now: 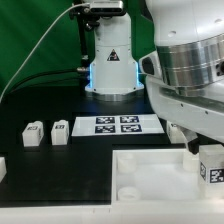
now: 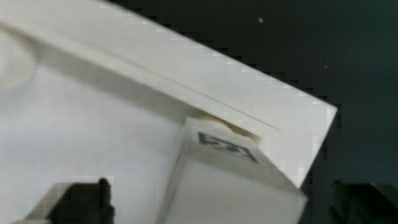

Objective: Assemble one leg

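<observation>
Hand (image 1: pixel 205 160): I am hovering over the panel's corner; my fingers are not clamping the leg.
Leg (image 1: pixel 212 166): standing right under me in the panel's corner socket, marker showing.
Panel (image 1: pixel 150 172): lying on the desk (image 1: pixel 60 170) beneath me.
Spare legs (image 1: pixel 34 133): lying on the desk.

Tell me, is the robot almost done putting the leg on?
Nearly, it seems. One leg stands at the corner of the panel, and the wrist view shows it sitting at the panel's edge. The fingers are around it, though they do not grip it. Whether it is fully in its socket I cannot tell. Three more legs wait on the table.
</observation>
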`<action>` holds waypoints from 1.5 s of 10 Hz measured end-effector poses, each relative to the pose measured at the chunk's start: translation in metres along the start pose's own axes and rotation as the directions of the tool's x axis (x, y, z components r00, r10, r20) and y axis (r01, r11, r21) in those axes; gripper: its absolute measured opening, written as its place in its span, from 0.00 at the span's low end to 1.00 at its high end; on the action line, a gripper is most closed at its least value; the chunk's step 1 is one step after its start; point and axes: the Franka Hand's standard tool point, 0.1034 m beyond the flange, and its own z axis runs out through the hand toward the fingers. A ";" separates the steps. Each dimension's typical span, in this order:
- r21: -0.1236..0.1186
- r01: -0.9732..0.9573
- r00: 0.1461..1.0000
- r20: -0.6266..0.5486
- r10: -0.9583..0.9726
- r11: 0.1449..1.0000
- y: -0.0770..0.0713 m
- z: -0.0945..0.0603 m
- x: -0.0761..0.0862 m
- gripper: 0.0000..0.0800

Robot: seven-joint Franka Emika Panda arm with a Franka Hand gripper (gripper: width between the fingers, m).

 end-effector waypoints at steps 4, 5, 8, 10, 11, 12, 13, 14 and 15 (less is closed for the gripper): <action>-0.024 0.441 0.897 -0.014 -0.442 0.897 0.001 0.000 0.003 0.81; -0.071 0.598 0.798 -0.035 -0.601 0.798 -0.001 0.000 0.003 0.81; -0.087 0.753 0.650 -0.060 -0.758 0.652 -0.003 0.002 0.005 0.81; -0.076 0.691 0.715 -0.067 -0.696 0.718 -0.004 0.002 0.004 0.47; -0.063 0.601 0.793 -0.074 -0.604 0.797 -0.004 0.002 0.004 0.47; -0.059 0.534 0.840 -0.080 -0.537 0.844 -0.003 0.002 0.006 0.37; -0.054 0.480 0.872 -0.084 -0.483 0.876 -0.002 0.002 0.007 0.37; -0.046 0.395 0.913 -0.088 -0.398 0.917 -0.002 0.002 0.007 0.37; -0.034 0.296 0.950 -0.090 -0.298 0.955 -0.002 0.002 0.007 0.37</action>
